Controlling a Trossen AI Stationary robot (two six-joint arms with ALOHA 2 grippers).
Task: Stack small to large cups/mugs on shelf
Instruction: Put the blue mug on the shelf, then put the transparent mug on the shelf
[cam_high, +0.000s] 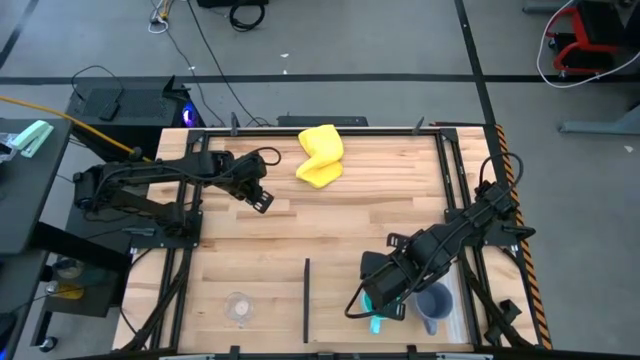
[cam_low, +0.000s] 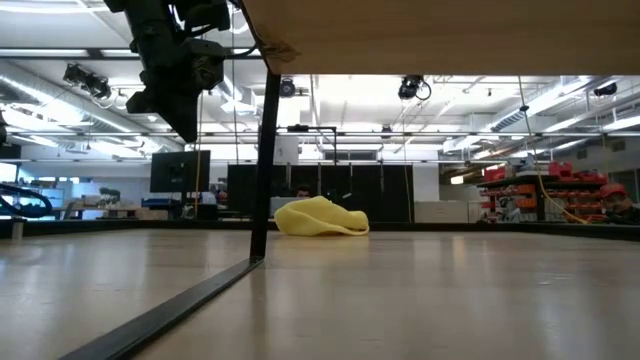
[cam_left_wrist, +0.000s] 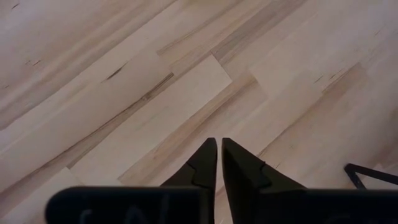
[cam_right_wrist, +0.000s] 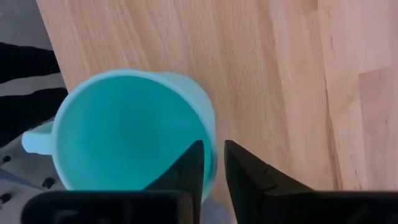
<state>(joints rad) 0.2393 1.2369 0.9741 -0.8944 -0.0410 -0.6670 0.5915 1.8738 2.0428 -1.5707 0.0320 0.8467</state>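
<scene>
The bright-blue mug (cam_high: 375, 322) (cam_right_wrist: 124, 130) is near the table's near right edge, mostly hidden under my right gripper (cam_high: 378, 300) (cam_right_wrist: 212, 144), which is opening. Its handle (cam_right_wrist: 34, 140) points away from the fingers. The grey-blue mug (cam_high: 433, 303) stands upright just to its right. The clear glass cup (cam_high: 238, 307) stands on the near left part of the table. My left gripper (cam_high: 263, 200) (cam_left_wrist: 219, 140) (cam_low: 180, 100) is shut and holds nothing, hovering above bare wood at the far left. My right gripper is opening at the bright-blue mug's rim wall (cam_right_wrist: 210, 134), on the side opposite the handle. One finger (cam_right_wrist: 189, 165) is inside the mug and the other (cam_right_wrist: 249, 174) outside, coming from above and pointing down. The mug's mouth faces up; whether its base is on the table I cannot tell.
A crumpled yellow cloth (cam_high: 320, 156) (cam_low: 320, 218) lies at the far middle of the table. A thin dark upright (cam_high: 306, 300) (cam_low: 262, 170) stands near the near edge, carrying a wooden shelf board (cam_low: 450, 35) overhead. Dark rails (cam_high: 452, 170) run along the table's sides.
</scene>
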